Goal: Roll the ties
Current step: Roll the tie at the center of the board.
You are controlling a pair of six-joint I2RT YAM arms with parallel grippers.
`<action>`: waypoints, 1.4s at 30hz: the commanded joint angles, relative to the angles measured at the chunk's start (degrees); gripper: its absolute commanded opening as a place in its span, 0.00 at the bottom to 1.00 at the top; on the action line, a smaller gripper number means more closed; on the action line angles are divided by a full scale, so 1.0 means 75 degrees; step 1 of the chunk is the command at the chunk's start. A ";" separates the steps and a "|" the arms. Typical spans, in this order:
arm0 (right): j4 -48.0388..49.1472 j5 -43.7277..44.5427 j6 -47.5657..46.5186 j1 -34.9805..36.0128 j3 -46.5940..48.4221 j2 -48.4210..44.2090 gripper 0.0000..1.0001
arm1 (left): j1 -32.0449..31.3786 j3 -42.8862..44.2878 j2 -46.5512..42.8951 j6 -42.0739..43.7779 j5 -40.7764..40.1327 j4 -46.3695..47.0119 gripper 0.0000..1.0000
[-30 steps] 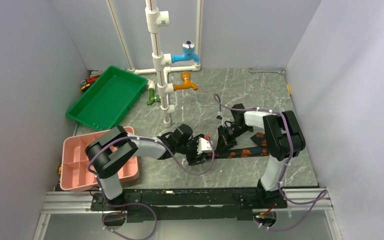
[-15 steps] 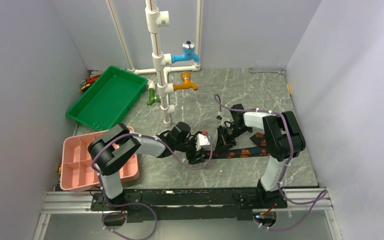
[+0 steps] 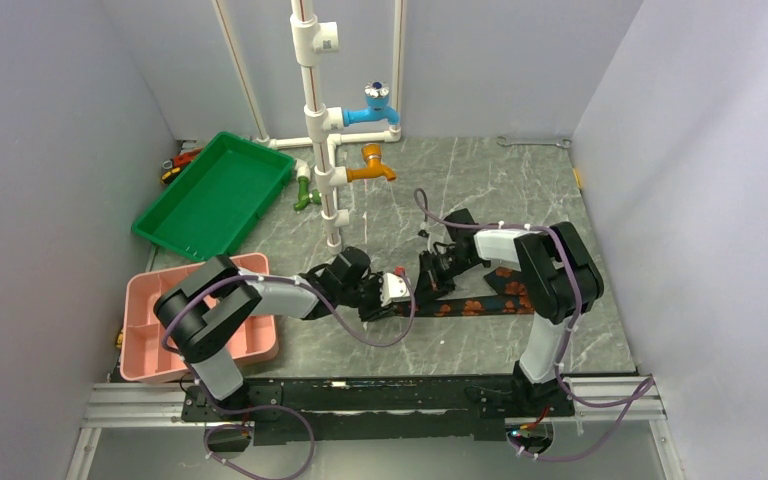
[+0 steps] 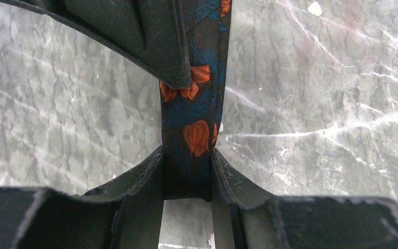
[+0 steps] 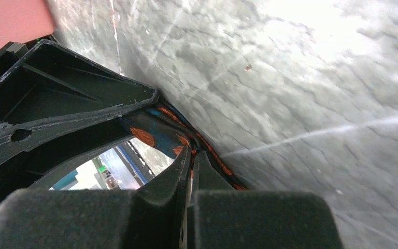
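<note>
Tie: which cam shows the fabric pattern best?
Left wrist: the tie runs down mid-frame, sharp, with its orange flowers clear. Right wrist catches only a creased, dim bit up close. Top view shows a thin strip, its orange flowers visible but small.

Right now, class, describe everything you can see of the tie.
The tie is a long, narrow strip of dark fabric printed with orange flowers and blue leaves. It lies flat and mostly unrolled on the grey marbled table, running left to right. The left pincer squeezes its narrow stretch by both edges; the right pincer pinches it just beyond.
</note>
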 commanded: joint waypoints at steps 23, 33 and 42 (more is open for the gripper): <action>-0.0563 -0.0030 0.0020 0.0062 0.0037 -0.0410 0.00 | 0.0027 -0.0721 -0.0343 -0.0204 -0.0111 -0.0307 0.57; -0.0441 0.0849 -0.0281 0.0140 -0.0006 0.0099 0.00 | 0.0353 -0.1036 -0.0369 -0.0373 0.0330 0.0418 0.65; -0.0472 0.1175 -0.0387 0.0135 -0.0064 0.0144 0.00 | 0.0265 -0.0494 -0.0249 -0.0840 0.1098 0.0762 0.59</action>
